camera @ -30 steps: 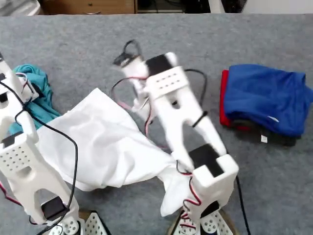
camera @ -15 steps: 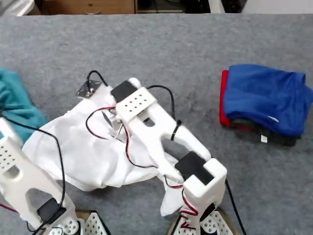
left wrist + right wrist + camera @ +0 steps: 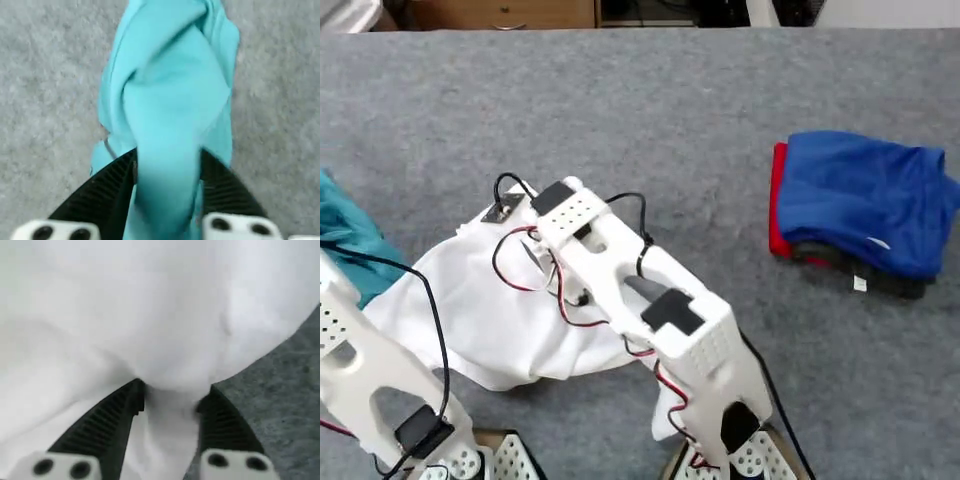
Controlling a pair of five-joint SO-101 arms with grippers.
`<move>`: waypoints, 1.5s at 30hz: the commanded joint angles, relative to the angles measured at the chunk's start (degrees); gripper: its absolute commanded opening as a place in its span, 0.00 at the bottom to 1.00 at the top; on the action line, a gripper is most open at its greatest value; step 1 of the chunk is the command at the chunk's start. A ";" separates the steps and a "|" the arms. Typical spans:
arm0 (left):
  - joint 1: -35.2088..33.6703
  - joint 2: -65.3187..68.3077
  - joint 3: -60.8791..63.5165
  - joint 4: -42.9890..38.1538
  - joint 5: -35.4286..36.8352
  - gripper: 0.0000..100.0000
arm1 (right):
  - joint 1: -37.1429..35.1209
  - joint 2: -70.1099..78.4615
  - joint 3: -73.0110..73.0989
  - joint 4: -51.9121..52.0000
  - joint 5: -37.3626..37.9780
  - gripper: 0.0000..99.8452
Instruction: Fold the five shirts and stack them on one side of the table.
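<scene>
High view suggests three done, a blue shirt (image 3: 860, 195) over a red shirt (image 3: 779, 205) and a dark shirt (image 3: 835, 265), stacked at 3 o'clock on the tabletop (image 3: 700, 100), with two left: the rumpled white shirt (image 3: 470, 310) at 8 o'clock, clamped in the right pincer (image 3: 172, 390), and the teal shirt (image 3: 170, 85) at 9 o'clock, clamped in the left pincer (image 3: 167, 155).

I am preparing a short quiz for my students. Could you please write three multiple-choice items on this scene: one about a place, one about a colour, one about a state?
1. Where does the stack of folded shirts lie?
A) on the right side of the table
B) at its left edge
C) in its middle

2. What colour is the top shirt of it?
A) white
B) blue
C) green

3. The left gripper is
A) open and empty
B) shut on the teal shirt
C) shut on a cup

Answers: 1 A, the high view shows it near the right edge. 2 B, blue cloth lies over the red and dark layers. 3 B, teal cloth is pinched between its fingers.
</scene>
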 commanded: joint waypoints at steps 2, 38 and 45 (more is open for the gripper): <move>-0.97 -2.51 -7.74 2.29 0.09 0.28 | 3.21 0.48 -3.65 0.62 -2.55 0.03; 13.45 -78.99 72.44 -8.53 -1.14 0.28 | 28.79 -3.38 -39.08 18.02 0.53 0.00; 13.45 -95.43 88.79 -14.95 -8.79 0.28 | 28.62 -3.65 -37.85 18.02 0.53 0.00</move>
